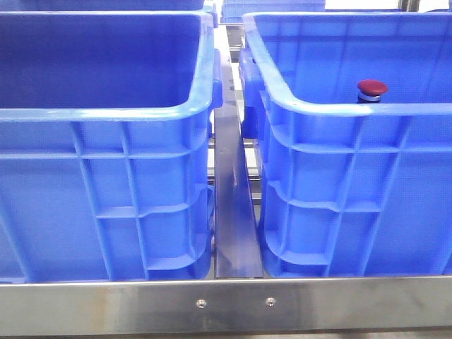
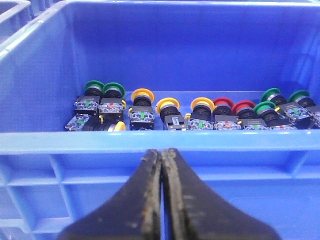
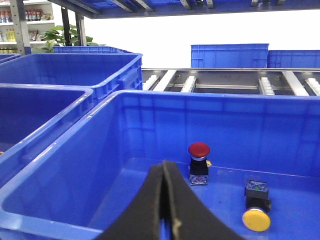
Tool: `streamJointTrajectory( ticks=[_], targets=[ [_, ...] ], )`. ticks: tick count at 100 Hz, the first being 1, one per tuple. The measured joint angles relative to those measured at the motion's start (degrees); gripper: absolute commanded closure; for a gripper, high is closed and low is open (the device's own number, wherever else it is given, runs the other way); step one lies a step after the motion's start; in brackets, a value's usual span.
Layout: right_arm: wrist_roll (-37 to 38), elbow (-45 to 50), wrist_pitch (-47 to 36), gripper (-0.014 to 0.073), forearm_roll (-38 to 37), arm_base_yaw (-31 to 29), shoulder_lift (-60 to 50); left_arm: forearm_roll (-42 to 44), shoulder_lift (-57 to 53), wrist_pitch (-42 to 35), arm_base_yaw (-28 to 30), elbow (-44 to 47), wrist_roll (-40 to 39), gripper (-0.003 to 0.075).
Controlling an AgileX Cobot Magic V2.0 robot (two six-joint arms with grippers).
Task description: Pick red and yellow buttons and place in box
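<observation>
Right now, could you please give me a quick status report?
Left tool and right tool shut, empty. Dark red domed button upright, yellow-capped button on its side, both in the right blue plastic crate. Nothing in the way.

Green buttons point(image 2: 102, 90) in crate; roller conveyor point(image 3: 225, 82) behind.

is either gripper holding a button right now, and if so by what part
Nothing is held. The left gripper is shut on nothing outside the crate of buttons, and the right gripper is shut empty in front of the box where the red button stands.
</observation>
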Motion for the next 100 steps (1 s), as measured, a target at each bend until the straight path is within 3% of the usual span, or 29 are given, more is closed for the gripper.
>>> streamJointTrajectory(
  ticks=[13,23,46,61,74,100],
  targets=[
    [0.41,0.70,-3.24,0.0687,-0.99,-0.32,0.00,0.00,0.00,0.00,0.00,0.00,0.00,0.0741],
    [6.94,1.70,-4.65,0.0687,-10.16,-1.42,0.00,0.00,0.00,0.00,0.00,0.00,0.00,0.0741],
    [44.44,6.86,-8.82,0.0687,-47.41,-5.16,0.00,0.00,0.00,-0.10,0.00,0.00,0.00,0.0741],
    [61.60,10.86,-14.76,0.0687,-61.68,-7.36,0.00,0.00,0.00,-0.10,0.00,0.00,0.00,0.0741],
    [65.23,11.38,-11.60,0.0687,-66.06,-8.00,-2.14,0.00,0.00,-0.10,0.00,0.00,0.00,0.0741],
    [66.11,11.38,-10.37,0.0687,-66.98,-8.41,-2.98,0.00,0.00,-0.21,0.00,0.00,0.00,0.0741]
  ],
)
